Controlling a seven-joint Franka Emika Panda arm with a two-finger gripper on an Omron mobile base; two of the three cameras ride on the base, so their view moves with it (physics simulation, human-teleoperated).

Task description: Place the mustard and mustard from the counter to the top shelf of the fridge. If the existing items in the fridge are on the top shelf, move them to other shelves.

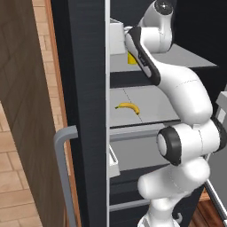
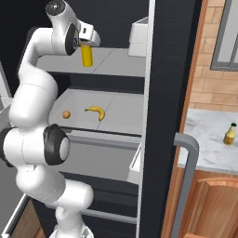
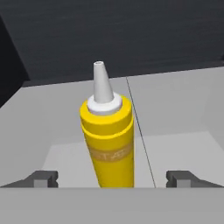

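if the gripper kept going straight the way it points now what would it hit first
Most likely the yellow mustard bottle, which stands upright on the top shelf directly between the open gripper's fingertips. Behind it is the fridge's dark back wall, though the depth is unclear.

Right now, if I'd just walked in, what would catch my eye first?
Probably the big white arm reaching into the open fridge, its open gripper on either side of a yellow mustard bottle standing upright on the top shelf. On the shelf below lie a banana and a small orange fruit. Outside, to the right, a second, shorter bottle waits on the marble counter.
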